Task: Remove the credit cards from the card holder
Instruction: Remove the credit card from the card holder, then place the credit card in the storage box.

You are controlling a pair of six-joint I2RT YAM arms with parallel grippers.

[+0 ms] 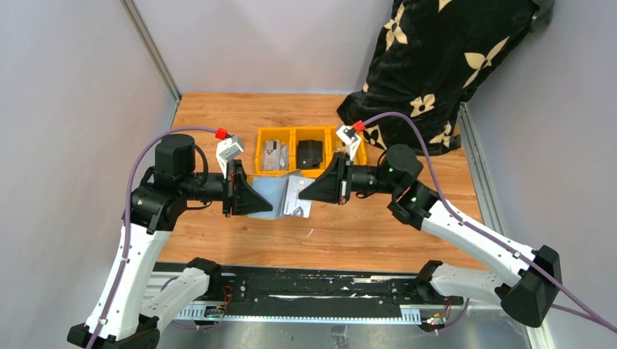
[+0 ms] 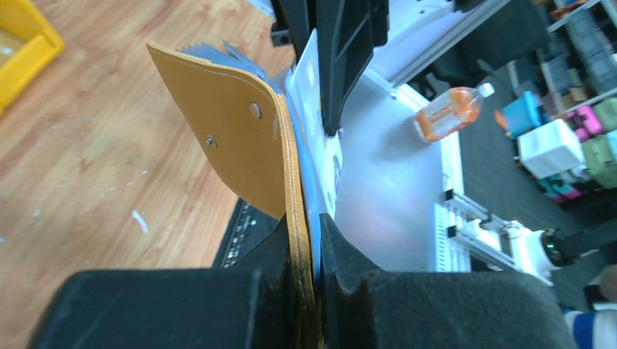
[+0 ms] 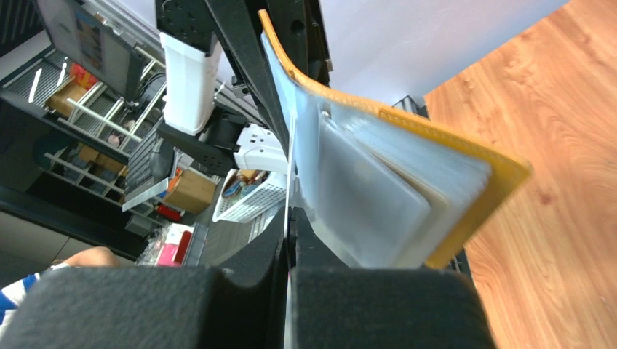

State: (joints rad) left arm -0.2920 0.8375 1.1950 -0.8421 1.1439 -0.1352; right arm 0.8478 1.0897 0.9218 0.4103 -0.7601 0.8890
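Note:
The mustard-tan card holder (image 1: 273, 190) hangs open above the table between the two arms, its grey lining facing up. My left gripper (image 1: 256, 201) is shut on the holder's leather edge (image 2: 297, 218), which runs straight between the jaws (image 2: 309, 231). From the other side, my right gripper (image 1: 309, 190) is shut on a thin pale credit card (image 1: 297, 200). Only the card's edge (image 3: 290, 185) shows between those fingers (image 3: 289, 219). The holder's clear pockets (image 3: 378, 189) fan out beside that card. In the left wrist view the card (image 2: 314, 123) stands partly out of the holder.
A row of orange-yellow bins (image 1: 256, 153) stands behind the grippers, with a black wallet (image 1: 311, 153) in one and grey items (image 1: 274, 155) in another. A black floral cloth (image 1: 436, 58) fills the back right corner. Grey walls close both sides.

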